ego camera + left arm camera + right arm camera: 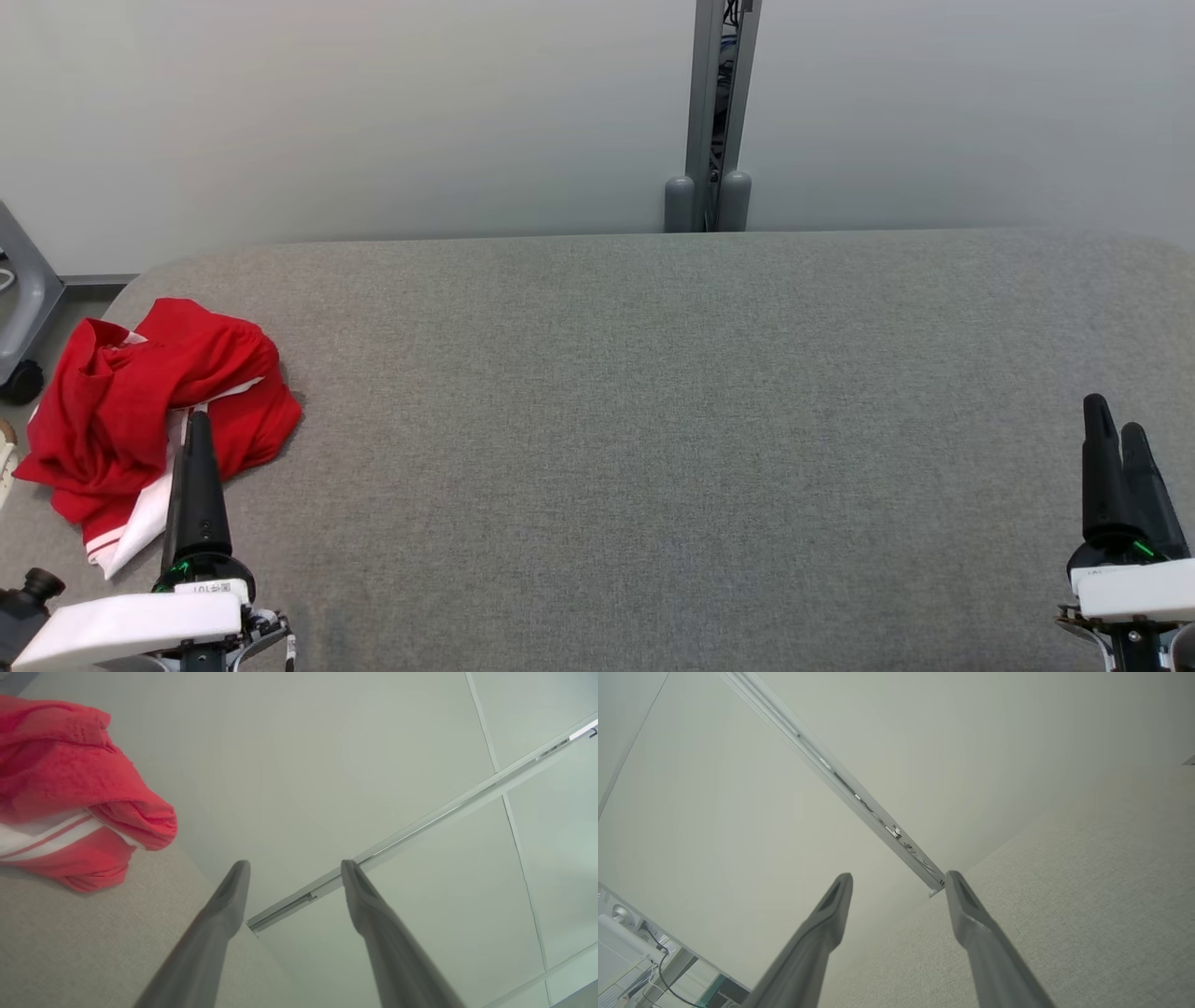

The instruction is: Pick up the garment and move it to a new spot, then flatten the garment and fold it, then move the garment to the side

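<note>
Left gripper (196, 422) sits at 8 o'clock in the head view, its dark fingers pointing toward 12. In the left wrist view its two fingers (224, 905) stand spread wide with nothing between them. Right gripper (1116, 415) sits at 4 o'clock in the head view, also pointing toward 12. The right wrist view shows its jaws equally wide apart and empty, above bare grey cloth.

Both grippers are raised well above the table (653, 420), a broad surface covered in grey woven fabric with rounded far corners.

The garment (140, 392) lies crumpled in a heap at 9 o'clock, near the table's left edge. It is red with white striped trim, and the trim shows at the heap's near side. In the head view the left gripper's finger crosses in front of this near part. In the left wrist view the cloth lies at 10 o'clock, apart from both fingers, so nothing is gripped. The right gripper is well apart from the garment, at the table's opposite side.

Beyond the table's left edge, at 9 to 10 o'clock, stands part of a grey frame (26, 299) with a dark wheel. Behind the table rises a plain pale wall (373, 112), and at 12 o'clock a grey metal post (714, 112) runs up it.
</note>
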You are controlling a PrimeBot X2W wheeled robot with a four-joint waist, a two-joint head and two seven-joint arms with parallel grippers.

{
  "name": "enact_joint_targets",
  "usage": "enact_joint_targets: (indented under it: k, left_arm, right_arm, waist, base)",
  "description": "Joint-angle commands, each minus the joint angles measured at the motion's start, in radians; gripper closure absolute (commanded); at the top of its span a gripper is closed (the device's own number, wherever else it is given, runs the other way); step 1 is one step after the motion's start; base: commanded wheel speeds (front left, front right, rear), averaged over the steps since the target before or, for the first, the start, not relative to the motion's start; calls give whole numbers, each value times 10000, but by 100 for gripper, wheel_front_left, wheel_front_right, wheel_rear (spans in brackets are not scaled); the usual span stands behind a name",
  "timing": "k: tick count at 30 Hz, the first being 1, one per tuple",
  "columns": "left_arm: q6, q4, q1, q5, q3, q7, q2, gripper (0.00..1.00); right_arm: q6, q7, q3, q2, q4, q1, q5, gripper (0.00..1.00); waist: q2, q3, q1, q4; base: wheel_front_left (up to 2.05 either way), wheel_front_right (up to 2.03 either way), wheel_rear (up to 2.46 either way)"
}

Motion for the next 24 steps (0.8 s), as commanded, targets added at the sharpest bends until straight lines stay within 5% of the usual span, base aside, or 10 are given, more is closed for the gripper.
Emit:
enact_joint_targets:
  k: [1,11,24]
  left_arm:
    - [-52,-271,-278,485,-27,-95,69,0]
    - [44,-620,-173,2705,-399,-368,78,0]
    - [889,-605,87,5856,-1736,-688,91,0]
  right_arm:
    - [45,-160,26,-109,-223,-208,-503,0]
    - [49,-492,622,-174,-242,-195,-2881,0]
    - [54,-891,1125,-321,178,-252,-5166,0]
  waist:
    - [0,-9,0,-5]
    - [0,-62,0,-39]
    - [0,-126,0,-104]
  base:
    - [0,0,0]
    - [0,0,0]
    - [0,0,0]
